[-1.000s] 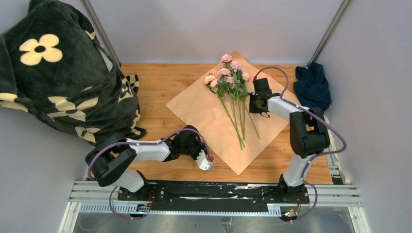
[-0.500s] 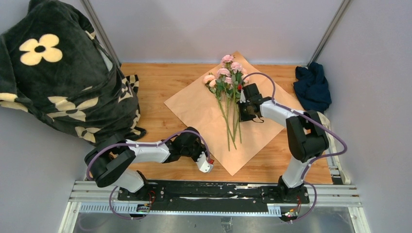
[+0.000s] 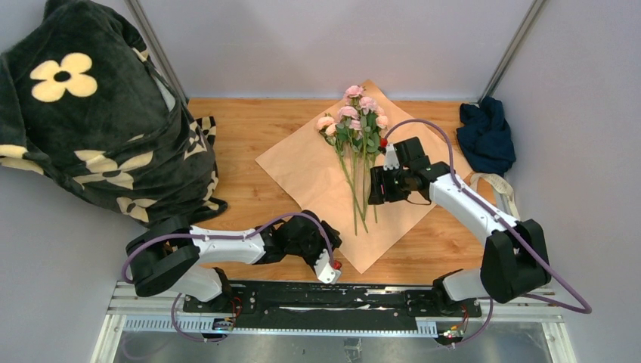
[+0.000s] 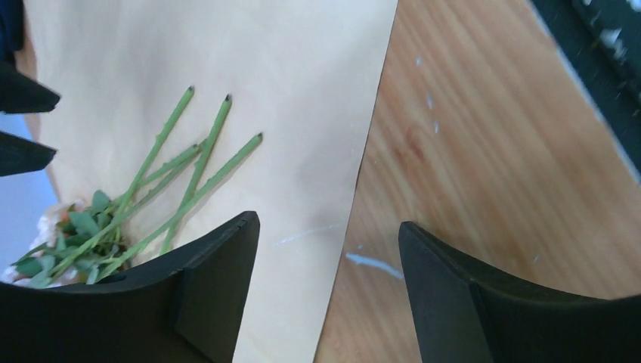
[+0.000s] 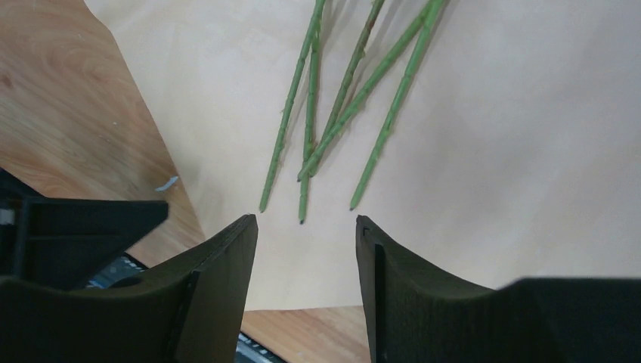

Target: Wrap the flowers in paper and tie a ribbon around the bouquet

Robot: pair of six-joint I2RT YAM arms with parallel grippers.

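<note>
L gripper (image 4: 326, 224): jaws apart, nothing in them. They straddle the near-left edge of the paper (image 3: 302, 162), close to its near corner, one finger over the sheet and one over the bare table (image 3: 242, 128). R gripper (image 5: 305, 220): also spread and empty, hovering just above the cut ends of the stems (image 5: 355, 76), not touching them.

The paper lies flat, tan face up, set like a diamond. The flowers (image 3: 355, 121) lie loose on it, blooms near the far corner, stems fanned toward the near one. A cream strip, prob. the ribbon (image 3: 491, 177), lies at the table's right side, near the navy cloth (image 3: 484, 132) and right beside the paper's right corner.

Likely step: pinch the edge and fold it over the stems. Risks:
- Sheet is thin and flat on wood, so a shallow bite may slip off, or crease and tear the edge.
- Nothing pins the stems. Lifting the corner could roll them sideways or off the sheet, esp. w/ ends splayed.
- A fold pulled too hard could drag the whole sheet and skew the bunch off centre.
- The R fingers show in the left wrist view, so the arms work close. They could clash over the stems.
- If R drops lower it may nudge the stem ends apart.
</note>
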